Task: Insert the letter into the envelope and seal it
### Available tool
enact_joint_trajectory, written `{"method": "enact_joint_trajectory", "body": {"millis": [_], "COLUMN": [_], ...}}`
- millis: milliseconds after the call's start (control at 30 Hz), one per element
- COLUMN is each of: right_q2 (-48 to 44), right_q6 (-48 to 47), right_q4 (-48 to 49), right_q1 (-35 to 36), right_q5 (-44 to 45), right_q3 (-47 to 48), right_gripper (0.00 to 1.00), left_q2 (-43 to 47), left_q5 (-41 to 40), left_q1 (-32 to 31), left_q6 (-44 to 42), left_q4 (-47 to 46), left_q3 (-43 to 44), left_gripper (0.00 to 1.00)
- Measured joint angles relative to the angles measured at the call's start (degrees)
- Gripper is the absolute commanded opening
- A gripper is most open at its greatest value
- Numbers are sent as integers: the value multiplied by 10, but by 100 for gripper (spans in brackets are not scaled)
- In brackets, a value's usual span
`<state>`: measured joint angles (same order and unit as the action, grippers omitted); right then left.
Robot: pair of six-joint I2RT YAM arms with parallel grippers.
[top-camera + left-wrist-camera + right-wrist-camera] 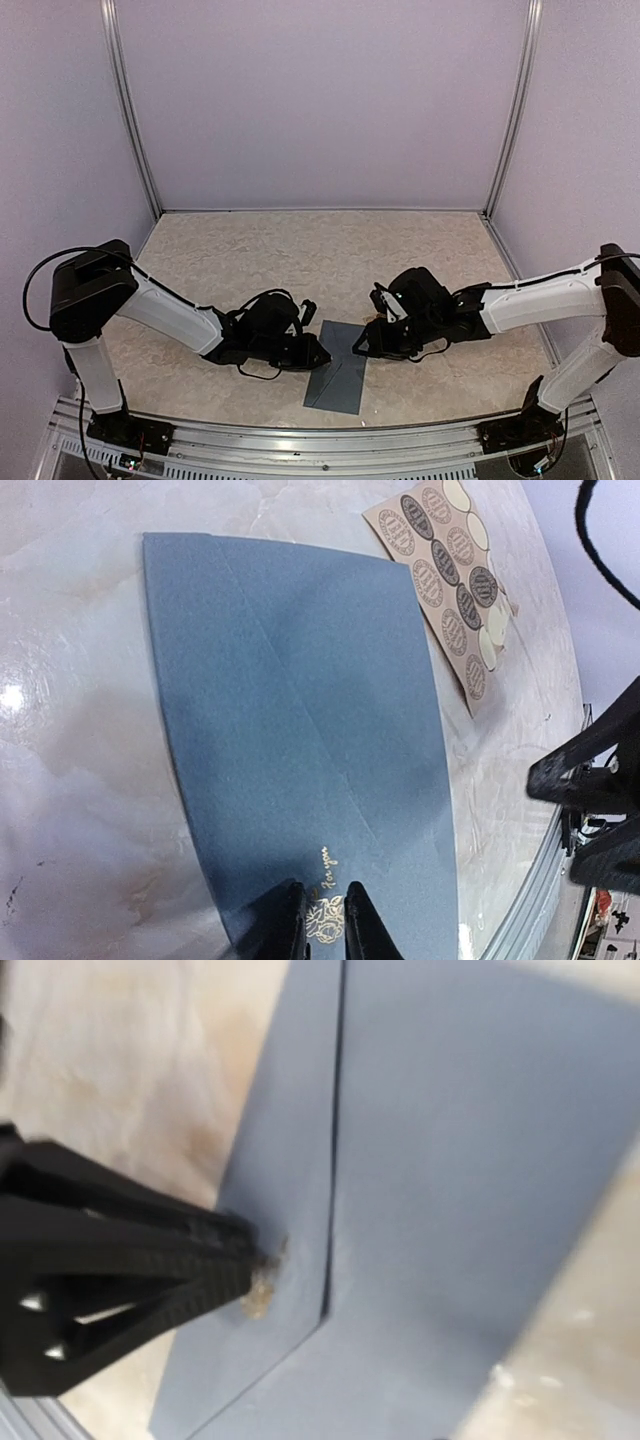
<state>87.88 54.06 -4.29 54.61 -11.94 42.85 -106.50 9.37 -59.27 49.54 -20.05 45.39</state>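
Note:
The slate-blue envelope (337, 372) lies flat at the table's near middle between both grippers, its triangular flap folded down. In the left wrist view the envelope (300, 710) shows a gold "For you" print. My left gripper (325, 920) stands on that print near the envelope's edge, with its fingers almost together and nothing between them. My right gripper (255, 1270) is opening above the envelope, with nothing between its fingers. In the top view the left gripper (322, 352) and right gripper (358, 347) flank the envelope's far end. The letter is not visible.
A tan sheet of round stickers (450, 580) lies just beyond the envelope, under the right arm. The table's aluminium front rail (330, 440) runs close to the envelope's near edge. White walls enclose the back and sides.

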Motion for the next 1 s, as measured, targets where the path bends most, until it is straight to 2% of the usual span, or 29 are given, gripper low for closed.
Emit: {"method": "enact_joint_trajectory", "body": {"millis": [100, 233, 467, 700, 1000], "right_q2": [-47, -88, -100, -70, -37], "right_q6": [-17, -43, -94, -132, -160], "right_q4": [-38, -68, -96, -91, -77], "right_q1": [-25, -94, -186, -209, -229], "right_q5": [17, 31, 38, 29, 25], "right_q3": [0, -18, -52, -52, -49], "right_gripper": [44, 44, 39, 32, 25], "left_q2": [0, 1, 1, 2, -38], "left_q5": [-5, -9, -13, -20, -16], "left_q1": [-2, -3, -5, -6, -6], "left_q6": [0, -1, -2, -15, -46], "left_q4": [0, 1, 5, 52, 69], "left_q3": [0, 0, 2, 38, 136], "left_gripper": [13, 13, 13, 13, 13]}}
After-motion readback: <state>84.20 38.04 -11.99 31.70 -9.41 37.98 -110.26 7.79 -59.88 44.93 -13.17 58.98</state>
